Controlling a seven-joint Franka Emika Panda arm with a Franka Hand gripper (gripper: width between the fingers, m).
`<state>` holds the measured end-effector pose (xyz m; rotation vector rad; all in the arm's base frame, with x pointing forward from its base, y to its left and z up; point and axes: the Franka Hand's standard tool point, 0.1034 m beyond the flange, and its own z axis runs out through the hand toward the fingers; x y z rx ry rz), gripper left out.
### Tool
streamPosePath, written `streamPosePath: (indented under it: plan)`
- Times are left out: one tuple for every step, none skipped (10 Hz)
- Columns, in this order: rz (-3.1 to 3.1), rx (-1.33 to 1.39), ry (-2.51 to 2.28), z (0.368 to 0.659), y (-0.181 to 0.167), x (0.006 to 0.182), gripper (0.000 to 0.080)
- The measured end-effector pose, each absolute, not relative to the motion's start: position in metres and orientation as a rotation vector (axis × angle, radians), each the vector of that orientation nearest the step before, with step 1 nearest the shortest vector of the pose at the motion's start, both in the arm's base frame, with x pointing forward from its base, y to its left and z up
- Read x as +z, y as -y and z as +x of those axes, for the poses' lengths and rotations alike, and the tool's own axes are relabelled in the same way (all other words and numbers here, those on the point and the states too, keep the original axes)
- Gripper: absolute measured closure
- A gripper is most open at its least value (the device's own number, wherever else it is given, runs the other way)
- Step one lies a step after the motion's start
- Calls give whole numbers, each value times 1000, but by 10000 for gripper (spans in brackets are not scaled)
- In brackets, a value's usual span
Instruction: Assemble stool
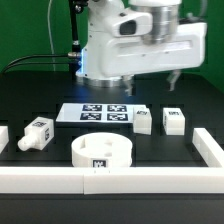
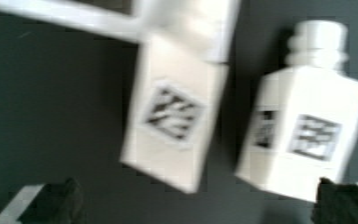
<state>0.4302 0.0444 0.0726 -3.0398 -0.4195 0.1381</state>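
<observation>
The round seat (image 1: 100, 151) lies at the front of the dark counter (image 1: 30, 95), well clear of the pincer (image 2: 197, 203). Farther back, a flat leg (image 2: 172, 120) and a pegged leg (image 2: 309, 115) lie side by side below the pincer. Their tags are blurred. Only the fingertips (image 2: 51, 200) show, spread wide and holding nothing.

The arm (image 1: 140, 35) ran off the top of the exterior view. Close up, the plain leg (image 2: 172, 115) and the knobbed leg (image 2: 309, 115) came out blurred, their tags unreadable, and the marker board (image 2: 60, 15) was cut off by the edge.
</observation>
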Motion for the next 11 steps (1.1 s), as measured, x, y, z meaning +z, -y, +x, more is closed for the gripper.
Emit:
streamPosePath:
  plan:
    - [-3027, 140, 458, 442, -38, 72, 150]
    - [-3018, 135, 494, 451, -37, 74, 150]
    - [-3019, 139, 491, 449, -38, 73, 150]
    - [-3019, 140, 491, 449, -38, 73, 150]
    - [-3018, 142, 495, 449, -37, 72, 150]
    - [-3002, 119, 600, 452, -31, 65, 150]
    - [-2978, 98, 704, 470, -19, 64, 150]
    - [-2962, 65, 767, 498, -12, 68, 150]
    - [-2944, 25, 869, 519, -12, 72, 150]
    - [-2927, 0, 945, 528, -15, 75, 150]
    - [-2928, 10, 936, 524, -15, 73, 150]
